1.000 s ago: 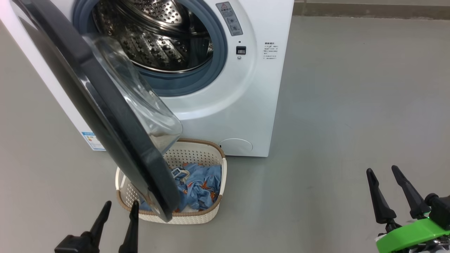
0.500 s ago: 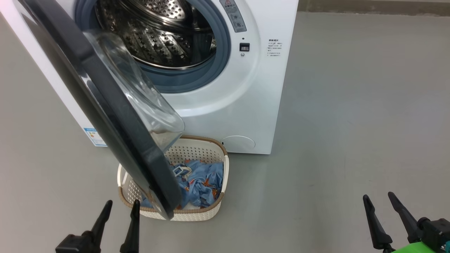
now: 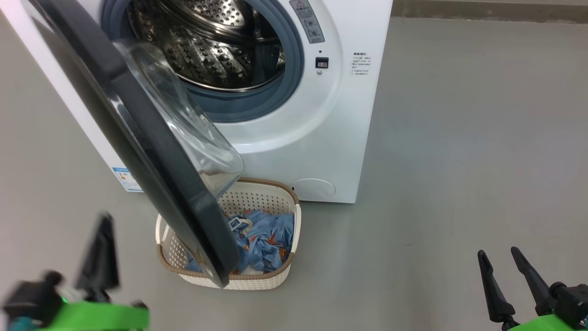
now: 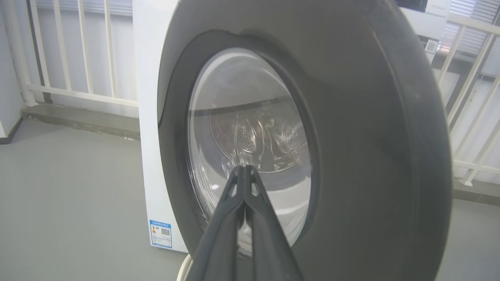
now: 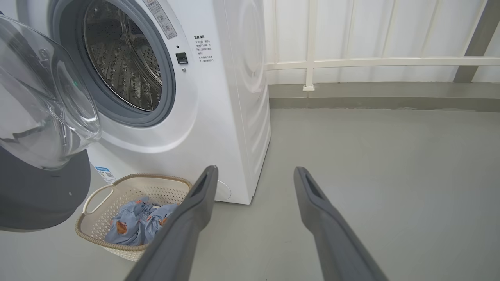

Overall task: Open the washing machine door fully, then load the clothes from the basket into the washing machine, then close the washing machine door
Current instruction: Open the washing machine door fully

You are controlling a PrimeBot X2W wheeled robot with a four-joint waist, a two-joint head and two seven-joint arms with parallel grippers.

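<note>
White washing machine (image 3: 298, 147), glossy black washing machine door (image 3: 147, 151) with clear glass. Steel drum (image 3: 206, 50), dotted with holes; grey-blue gasket (image 3: 257, 103). There's the basket (image 3: 257, 200), cream, perforated, brown-rimmed. The clothes (image 3: 271, 239): light blue, little orange and brown figures. Plain grey floor (image 3: 459, 161).

Smooth grey floor (image 3: 459, 138), low concrete kerb (image 5: 371, 95) (dull grey too), white railing (image 5: 383, 61) behind

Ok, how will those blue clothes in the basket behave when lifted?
The clothes lie crumpled in folds, so probably floppy, likely to drape and trail. The basket looks light, perforated plastic; it may shift if fabric snags.
</note>
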